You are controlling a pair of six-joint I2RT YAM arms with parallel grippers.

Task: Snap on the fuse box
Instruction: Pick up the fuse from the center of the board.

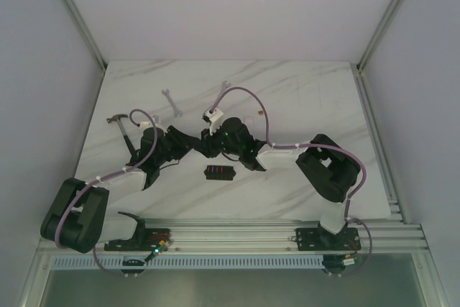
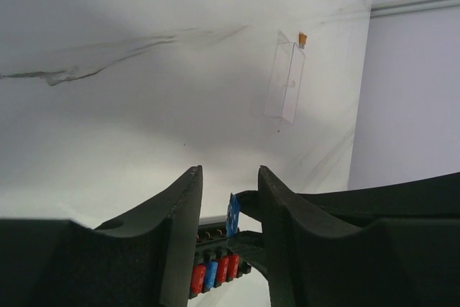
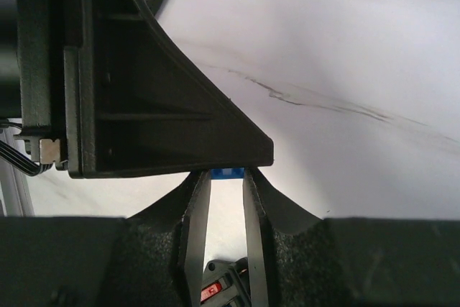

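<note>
While the blue fuse (image 2: 232, 215) hangs in the air, step: fuse handling, judged to come before any snap.
Right gripper (image 3: 224, 176): pinched on that fuse.
Left gripper (image 2: 230, 172): jaws half apart around it, not touching.
Fuse box (image 1: 221, 172): lying just beneath both claws.
Clear cover (image 2: 286, 80): well apart.
Next: steady handover or seating, then fetch cover.

Lab test cell: white panels (image 1: 230, 5), aluminium rails (image 1: 237, 235), marbled tabletop (image 1: 302, 91)

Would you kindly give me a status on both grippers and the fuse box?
Right gripper shut on small blue plastic fuse. Left gripper open, straddling it. Black rectangular plastic fuse box below, uncovered; thin clear cover lies apart.
</note>
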